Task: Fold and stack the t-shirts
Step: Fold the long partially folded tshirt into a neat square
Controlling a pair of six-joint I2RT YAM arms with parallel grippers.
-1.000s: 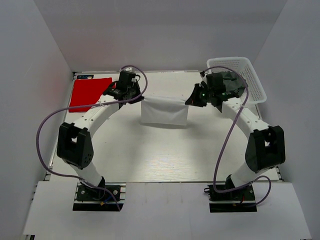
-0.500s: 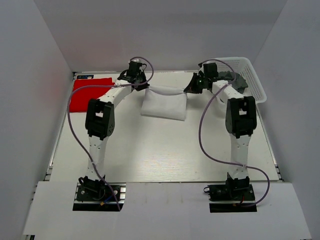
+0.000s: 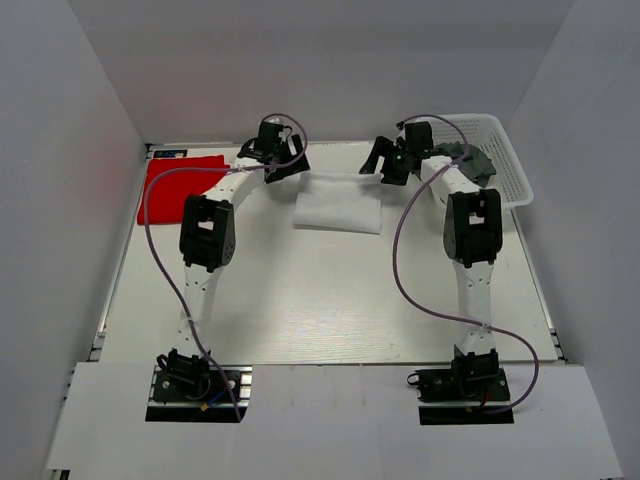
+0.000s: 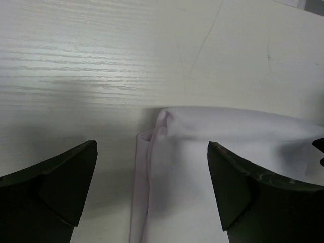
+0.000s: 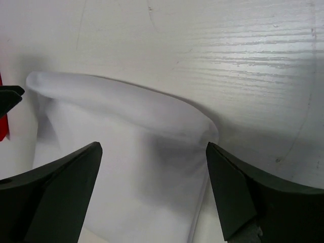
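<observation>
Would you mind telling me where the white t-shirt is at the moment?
In the top view the white t-shirt lies folded at the far middle of the table, between the left gripper and the right gripper.

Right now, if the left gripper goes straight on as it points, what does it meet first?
Most likely the white t-shirt, its folded edge ahead between the left gripper's open jaws; depth is unclear.

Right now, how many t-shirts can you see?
2. The white t-shirt lies folded at the far middle; the red t-shirt lies at the far left. Something grey in the basket may be another.
</observation>
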